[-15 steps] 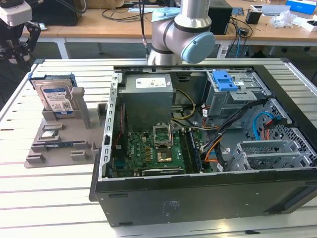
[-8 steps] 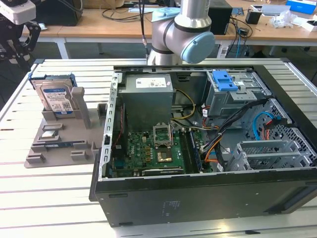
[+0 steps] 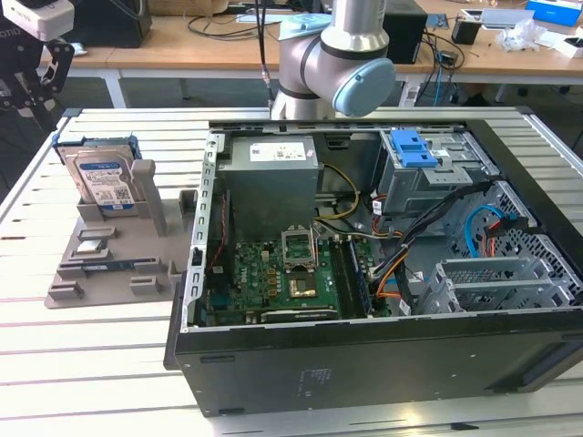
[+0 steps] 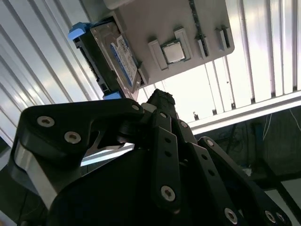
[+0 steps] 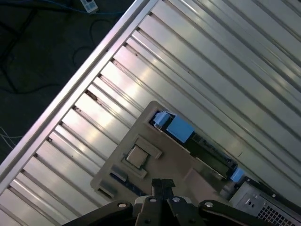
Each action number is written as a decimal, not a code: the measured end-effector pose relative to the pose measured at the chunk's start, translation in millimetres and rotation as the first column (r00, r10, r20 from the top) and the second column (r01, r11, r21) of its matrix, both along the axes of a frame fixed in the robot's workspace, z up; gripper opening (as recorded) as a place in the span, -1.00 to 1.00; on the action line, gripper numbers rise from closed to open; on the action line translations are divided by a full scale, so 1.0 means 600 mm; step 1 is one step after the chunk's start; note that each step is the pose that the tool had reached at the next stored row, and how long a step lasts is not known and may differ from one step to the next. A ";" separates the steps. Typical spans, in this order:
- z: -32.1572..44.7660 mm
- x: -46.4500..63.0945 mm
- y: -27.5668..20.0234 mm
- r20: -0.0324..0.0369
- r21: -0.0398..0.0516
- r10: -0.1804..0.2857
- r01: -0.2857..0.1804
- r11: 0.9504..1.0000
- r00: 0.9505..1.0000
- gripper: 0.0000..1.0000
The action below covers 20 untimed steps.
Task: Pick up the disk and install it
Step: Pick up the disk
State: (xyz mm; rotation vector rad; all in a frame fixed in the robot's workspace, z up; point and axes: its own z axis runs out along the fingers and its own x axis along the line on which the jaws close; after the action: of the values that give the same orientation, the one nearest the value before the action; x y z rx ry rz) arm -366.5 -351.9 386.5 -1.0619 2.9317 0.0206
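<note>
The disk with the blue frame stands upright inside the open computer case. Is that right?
Not quite. The disk does stand upright, but in the grey holder on the table, at the exterior view's left of the open computer case, not inside it. The exterior view shows this.

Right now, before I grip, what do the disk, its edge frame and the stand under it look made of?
The disk: silvery metal casing with a dull sheen, printed label on its face. The frame: blue, matte, moulded-looking, likely plastic. The stand: uniform grey, matte, with blocky ribs, probably plastic.
</note>
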 end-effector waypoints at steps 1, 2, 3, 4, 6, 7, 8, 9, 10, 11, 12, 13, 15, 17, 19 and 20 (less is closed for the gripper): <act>0.000 0.000 0.0000 0.000 0.000 0.011 -0.011 1.000 1.000 -0.79; 0.000 0.000 0.0000 0.000 0.000 0.023 -0.023 1.000 1.000 -0.79; 0.000 0.000 0.0000 0.000 0.000 0.033 -0.033 0.999 0.999 -0.79; 0.000 0.000 0.0000 0.000 0.000 0.038 -0.038 0.999 0.999 -0.79; 0.000 0.000 0.0000 0.000 0.000 0.063 -0.063 0.998 0.998 -0.79; 0.000 0.000 0.0000 0.000 0.000 0.075 -0.075 0.997 0.997 -0.79; 0.000 0.000 0.0000 0.000 0.000 0.083 -0.083 0.997 0.997 -0.79; 0.000 0.000 0.0000 0.000 0.000 0.090 -0.090 0.996 0.996 -0.79; 0.000 0.000 0.0000 0.000 0.000 0.100 -0.100 0.995 0.995 -0.79; 0.000 0.000 0.0000 0.000 0.000 0.115 -0.115 0.993 0.993 -0.79; 0.000 0.000 0.0000 0.000 0.000 0.124 -0.124 0.992 0.992 -0.79; 0.000 0.000 0.0000 0.000 0.000 0.130 -0.130 0.992 0.992 -0.79; 0.000 0.000 0.0000 0.000 0.000 0.147 -0.147 0.989 0.989 -0.79; 0.000 0.000 0.0000 0.000 0.000 0.159 -0.159 0.987 0.987 -0.79; 0.000 0.000 0.0000 0.000 0.000 0.173 -0.173 0.985 0.985 -0.79; 0.000 0.000 0.0000 0.000 0.000 0.177 -0.177 0.984 0.984 -0.79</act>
State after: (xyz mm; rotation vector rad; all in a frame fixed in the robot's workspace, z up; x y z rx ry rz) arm -366.5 -351.9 386.5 -1.3192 2.8268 0.0237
